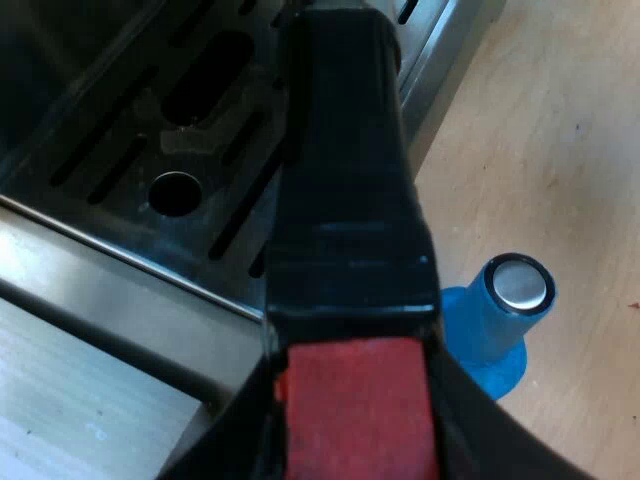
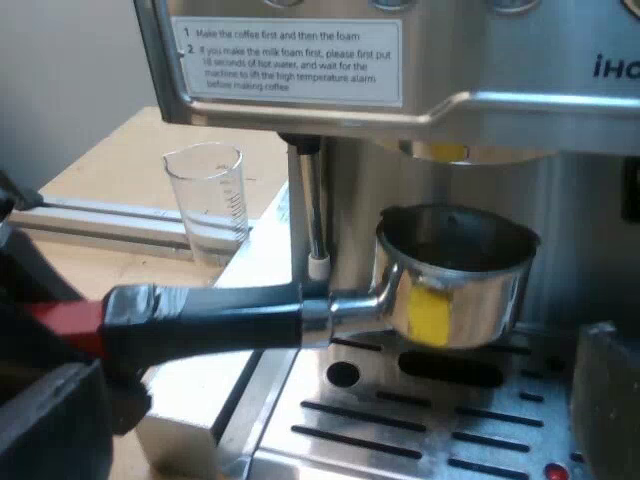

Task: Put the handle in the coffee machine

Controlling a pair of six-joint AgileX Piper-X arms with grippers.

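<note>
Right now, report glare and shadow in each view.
Left wrist view: the tamper glares white on its metal top, the drip tray lies in shade, the handle reads dark. Right wrist view: light gleams on the holder and the steel machine; the measuring glass stands evenly lit.

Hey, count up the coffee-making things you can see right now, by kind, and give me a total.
espresso machine: 1
metal holder: 1
blue tamper: 1
measuring glass: 1
Total: 4
</note>
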